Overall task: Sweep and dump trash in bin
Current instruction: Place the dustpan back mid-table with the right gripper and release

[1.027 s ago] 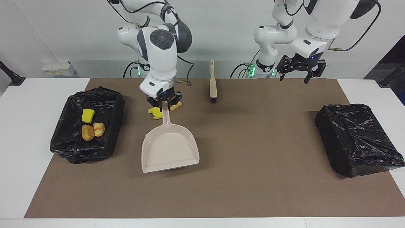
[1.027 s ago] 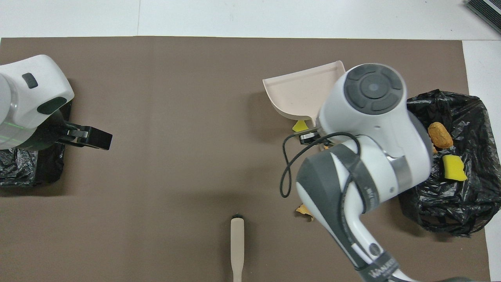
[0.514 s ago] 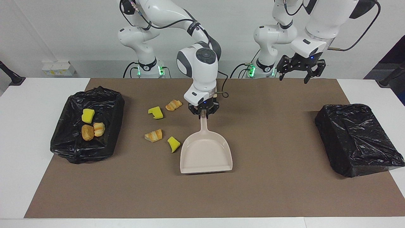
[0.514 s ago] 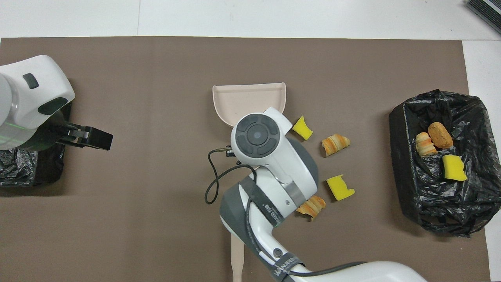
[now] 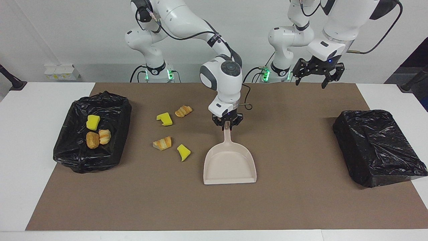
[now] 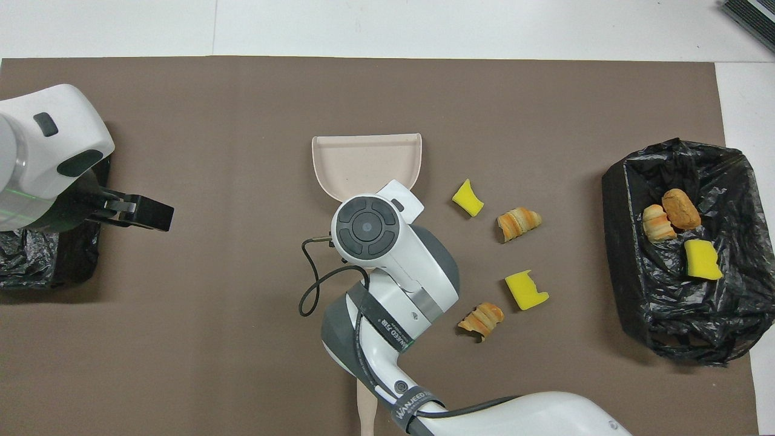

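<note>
A: Where is the trash found at this moment?

B: Four small scraps, two bright yellow sponge chunks [image 5: 164,118] and two golden-brown pastry pieces [image 5: 162,143], are spread on the brown mat [image 5: 301,207]. Three more scraps [image 5: 95,132] are already seen in the black-lined bin [image 5: 117,110] at the right arm's end. The loose ones lie between this bin and the beige plastic dustpan [image 5: 230,164].

A: And how is the dustpan held?

B: Its handle is seen between the fingers of the right gripper [image 5: 227,122], but whether it is clamped or being let go cannot be told. The left gripper [image 5: 317,74] is spread wide and empty, and it waits above the mat's edge near its base.

A: What can go wrong?

B: If the handle is gripped loosely, the pan may be twisted. Scraps may also be pushed past the pan's lip, or dropped beside the bin when they are dumped.
</note>
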